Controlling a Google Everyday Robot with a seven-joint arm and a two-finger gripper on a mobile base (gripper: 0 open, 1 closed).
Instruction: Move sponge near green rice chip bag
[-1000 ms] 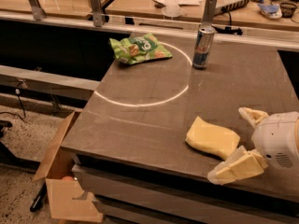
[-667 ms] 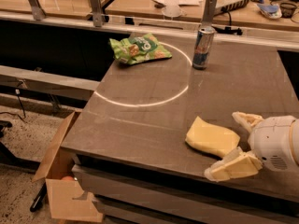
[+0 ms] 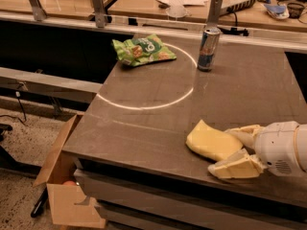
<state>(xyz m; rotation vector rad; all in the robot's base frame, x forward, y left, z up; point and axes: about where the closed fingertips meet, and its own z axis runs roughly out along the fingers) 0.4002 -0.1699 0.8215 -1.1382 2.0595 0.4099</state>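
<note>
The pale yellow sponge (image 3: 209, 142) lies flat on the dark table near its front right edge. My gripper (image 3: 229, 150) reaches in from the right, its white body at the frame edge. Its two pale yellow fingers are spread, one behind the sponge's right end and one in front of it, so the sponge's right end sits between them. The fingers are open around the sponge. The green rice chip bag (image 3: 142, 50) lies at the far left of the table, well away from the sponge.
A blue-and-silver drink can (image 3: 208, 48) stands upright at the back, right of the bag. A white circle is marked on the table (image 3: 144, 128). An open cardboard box (image 3: 62, 186) sits on the floor left of the table. A cluttered counter runs behind.
My gripper has slid left, so its open fingers now straddle the sponge's right end. The sponge has shifted slightly left; the bag and can have not moved.
</note>
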